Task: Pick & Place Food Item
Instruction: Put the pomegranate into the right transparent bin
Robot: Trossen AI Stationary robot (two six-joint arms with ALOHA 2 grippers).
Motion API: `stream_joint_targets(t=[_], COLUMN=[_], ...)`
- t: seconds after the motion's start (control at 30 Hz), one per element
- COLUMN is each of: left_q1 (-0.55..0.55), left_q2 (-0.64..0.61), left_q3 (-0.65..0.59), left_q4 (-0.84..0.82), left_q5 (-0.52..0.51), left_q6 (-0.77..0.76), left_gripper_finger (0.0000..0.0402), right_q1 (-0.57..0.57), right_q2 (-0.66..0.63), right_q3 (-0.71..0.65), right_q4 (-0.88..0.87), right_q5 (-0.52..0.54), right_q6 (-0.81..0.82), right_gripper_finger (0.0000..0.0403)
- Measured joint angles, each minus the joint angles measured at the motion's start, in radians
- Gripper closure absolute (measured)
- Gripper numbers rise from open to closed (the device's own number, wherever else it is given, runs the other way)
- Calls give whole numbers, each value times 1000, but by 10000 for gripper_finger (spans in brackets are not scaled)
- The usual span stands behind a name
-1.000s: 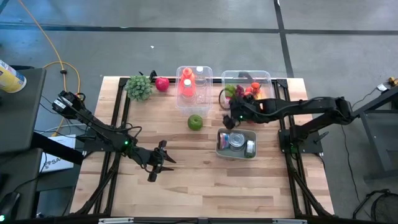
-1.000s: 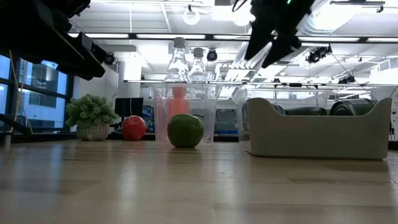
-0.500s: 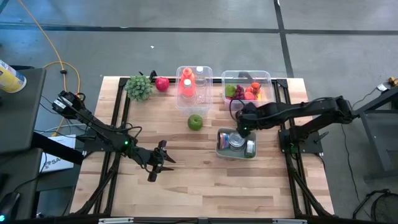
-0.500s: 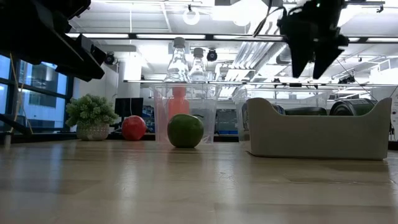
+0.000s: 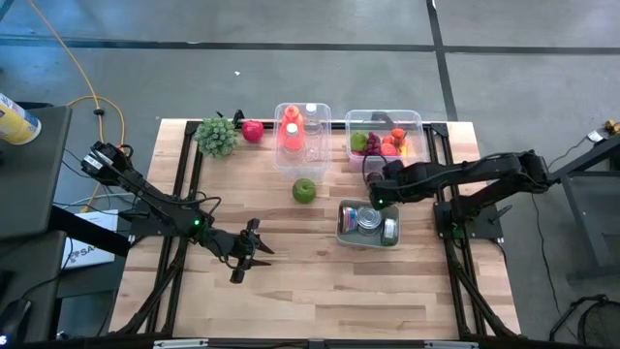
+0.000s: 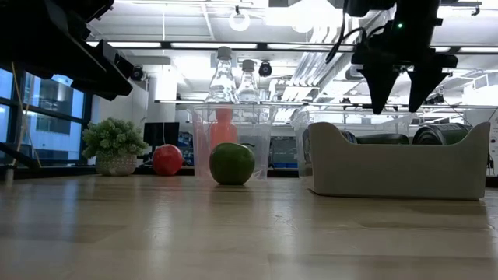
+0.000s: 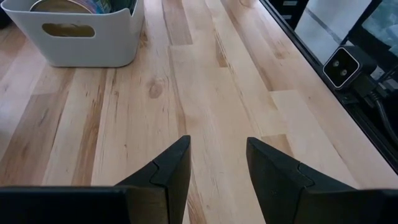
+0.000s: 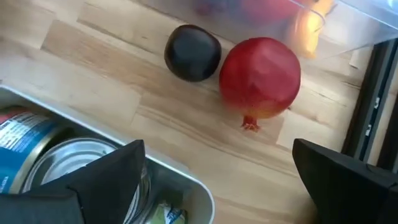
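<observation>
A red pomegranate (image 8: pixel 260 78) and a dark round fruit (image 8: pixel 193 53) lie on the wood between a clear fruit box (image 5: pixel 384 134) and a grey bin (image 5: pixel 368 223) of cans. In the high view my right arm hides the pomegranate. A green apple (image 5: pixel 304 190) rests on the table left of the bin. My right gripper (image 8: pixel 224 180) hangs open over the bin's far rim and the pomegranate, fingers pointing down (image 6: pixel 398 105), touching nothing. My left gripper (image 5: pixel 263 250) waits open over bare wood at the near left, its fingers (image 7: pixel 168 174) with nothing between them.
A clear box with bottles (image 5: pixel 302 131), a red apple (image 5: pixel 253 131) and a small potted plant (image 5: pixel 217 136) stand along the far edge. Black frame rails run down both sides of the table. Bare wood lies between the apple and my left gripper.
My right gripper has moved toward the table's right edge and down, coming over the bin's far rim. It has tipped from a slant to pointing nearly straight down and has rolled about its own line. Its fingers stay open.
</observation>
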Motion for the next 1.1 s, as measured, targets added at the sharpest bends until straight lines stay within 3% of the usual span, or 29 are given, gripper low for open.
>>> stream_joint_targets(t=[0.33, 0.43, 0.67, 1.1], left_q1=[0, 0, 0, 0], left_q2=[0, 0, 0, 0], left_q3=[0, -1, -1, -1], left_q4=[-10, -18, -15, -8], left_q5=[17, 16, 12, 11], left_q6=[-4, -5, -4, 0], left_gripper_finger=[254, 254, 254, 254], right_q1=[-35, -60, -70, -118], right_q2=[0, 0, 0, 0], right_q3=[-80, -117, -199, -264], right_q4=[13, 25, 178, 296], right_q5=[28, 87, 158, 228], right_q6=[62, 48, 43, 62], right_gripper_finger=[7, 7, 7, 7])
